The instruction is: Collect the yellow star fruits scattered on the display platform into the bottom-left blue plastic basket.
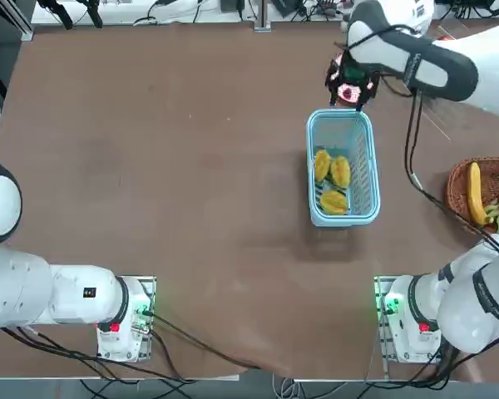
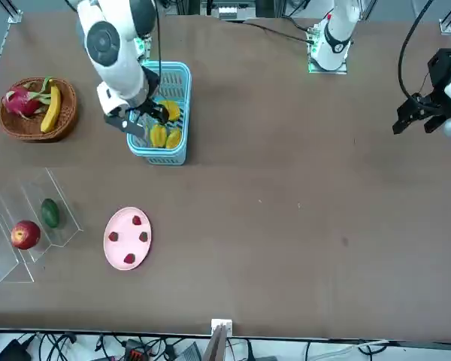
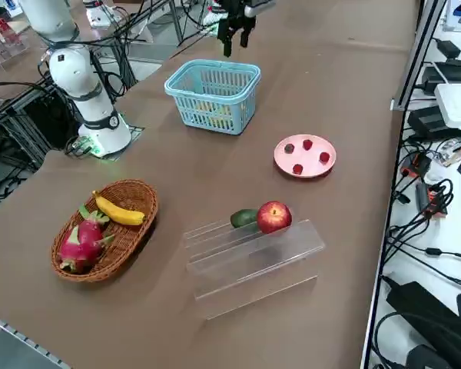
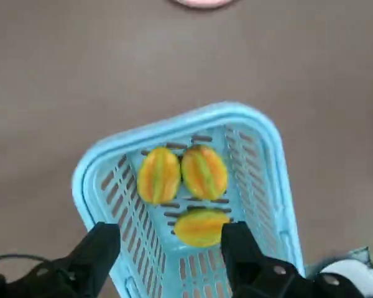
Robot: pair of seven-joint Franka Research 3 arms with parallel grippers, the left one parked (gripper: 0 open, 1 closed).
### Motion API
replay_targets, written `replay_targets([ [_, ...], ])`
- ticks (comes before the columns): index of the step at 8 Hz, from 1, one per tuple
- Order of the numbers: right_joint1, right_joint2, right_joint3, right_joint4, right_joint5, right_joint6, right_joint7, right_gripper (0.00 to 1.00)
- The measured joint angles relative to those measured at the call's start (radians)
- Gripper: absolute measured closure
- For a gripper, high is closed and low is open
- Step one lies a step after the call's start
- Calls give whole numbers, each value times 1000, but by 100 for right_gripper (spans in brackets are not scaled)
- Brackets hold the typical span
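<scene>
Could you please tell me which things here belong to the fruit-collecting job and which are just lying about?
Job: three star fruits in the blue basket; clear rack; open right gripper above the basket.

Lying about: apple, avocado, pink plate, wicker bowl, banana.

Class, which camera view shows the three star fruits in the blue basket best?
The right wrist view: all three star fruits lie unobstructed in the blue basket. The top view shows them smaller; the front view partly hides them behind the arm; the right side view glimpses them through the slots.

The right arm reached far out across the counter (image 1: pixel 150 166), wrist bent down; its pincer (image 4: pixel 168 248) hung empty, fingers spread wide.
</scene>
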Motion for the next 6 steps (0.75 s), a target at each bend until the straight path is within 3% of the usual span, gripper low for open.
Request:
replay_targets([
  [2, -73, -15, -9, 72, -16, -63, -152, 0],
  [4, -193, -25, -17, 136, -16, -112, -370, 0],
  [6, -283, -44, -20, 152, -17, -117, -511, 0],
])
